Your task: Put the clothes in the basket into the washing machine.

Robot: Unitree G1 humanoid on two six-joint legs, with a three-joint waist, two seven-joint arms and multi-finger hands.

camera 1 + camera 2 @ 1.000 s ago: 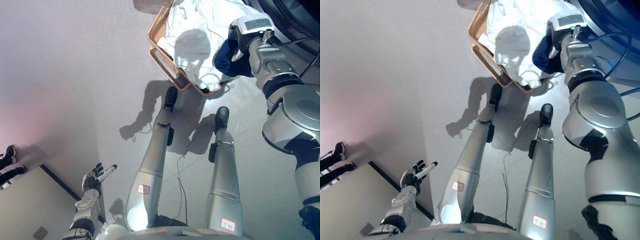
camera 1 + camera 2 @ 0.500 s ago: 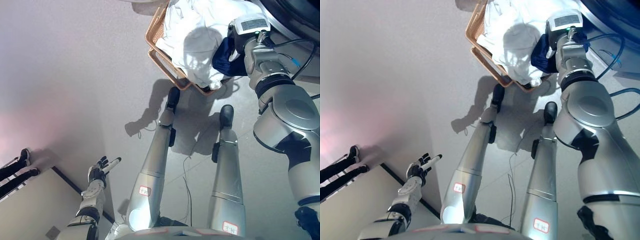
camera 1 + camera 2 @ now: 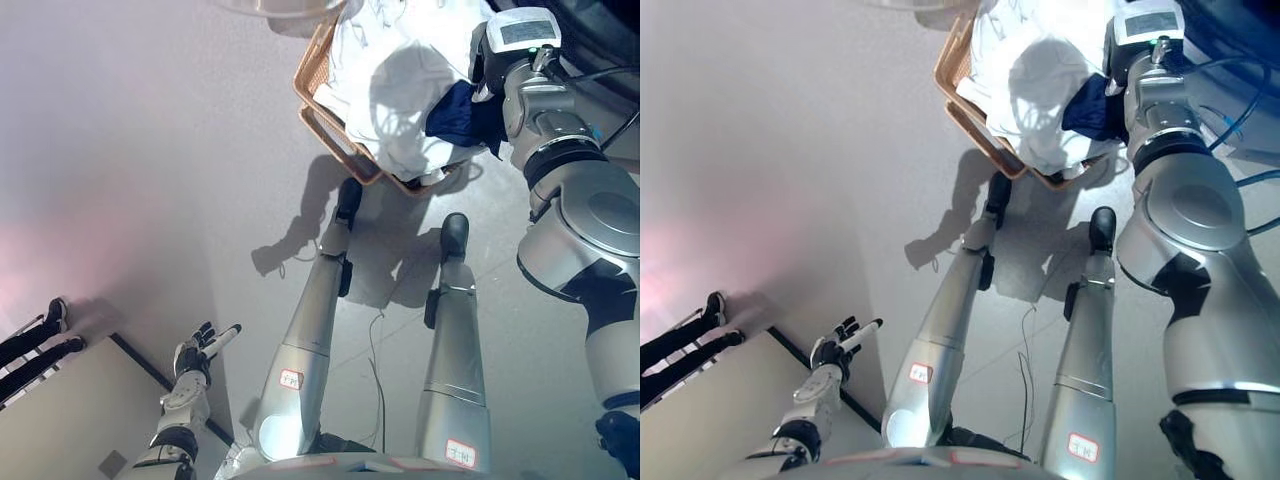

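- Left eye view shows the clothes at the top of the scene: a white garment (image 3: 400,90) heaped in the wicker laundry basket (image 3: 325,95), spilling over its near rim, with a dark blue garment (image 3: 462,115) bunched against its right side.
- The right hand shows its back above the blue cloth, where the right arm (image 3: 560,160) reaches in, so whether its fingers are curled or straight I cannot tell.
- The blue garment appears lifted slightly against the wrist, which suggests it is being gathered, though the grasp itself is hidden.
- Risk: if the fingers hold only a fold, the blue cloth could slide free on the lift and drop to the grey floor (image 3: 150,180) beside the basket.
- Risk: the white garment overhangs the rim and touches the blue one; a pull could drag it out and over the edge.
- Risk: a tug sideways might shift or tip the light basket.
- The washing machine shows only as a dark curved edge (image 3: 600,30) at the top right, near the basket.
- The left hand (image 3: 200,352) hangs low at the left, fingers spread and straight, holding nothing.
- Count: one basket, two garments distinguishable, one white and one blue; more may lie beneath.
- A person's shoes (image 3: 40,335) show at the left edge, well apart from the work.
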